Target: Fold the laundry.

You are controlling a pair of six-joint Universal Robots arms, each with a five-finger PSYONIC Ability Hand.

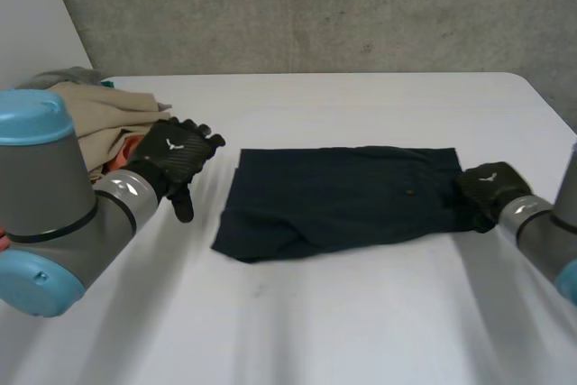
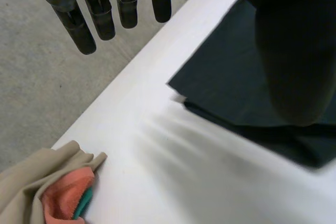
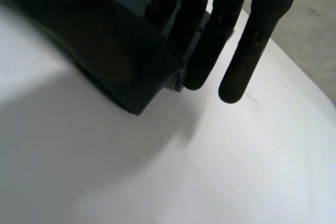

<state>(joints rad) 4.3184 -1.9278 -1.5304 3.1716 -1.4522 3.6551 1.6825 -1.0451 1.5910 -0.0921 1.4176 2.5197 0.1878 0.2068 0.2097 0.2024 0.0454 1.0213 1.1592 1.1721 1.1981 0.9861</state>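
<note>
Long axis of dark garment [image 1: 343, 196] runs side-to-side on counter [image 1: 361, 313] — right hand [image 1: 491, 188] pinches right end; left hand [image 1: 178, 152] spread, off left end.

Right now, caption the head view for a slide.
Left hand open over the table; right hand pinching the dark garment's edge; laundry pile waiting.

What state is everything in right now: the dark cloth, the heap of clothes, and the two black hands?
dark garment: folded over, lying flat on the white table.
laundry pile: heaped and unfolded, at the table's far corner.
left hand: open, fingers straight, holding nothing, between pile and garment.
right hand: shut on the garment's end, cloth pinched between thumb and fingers.
</note>
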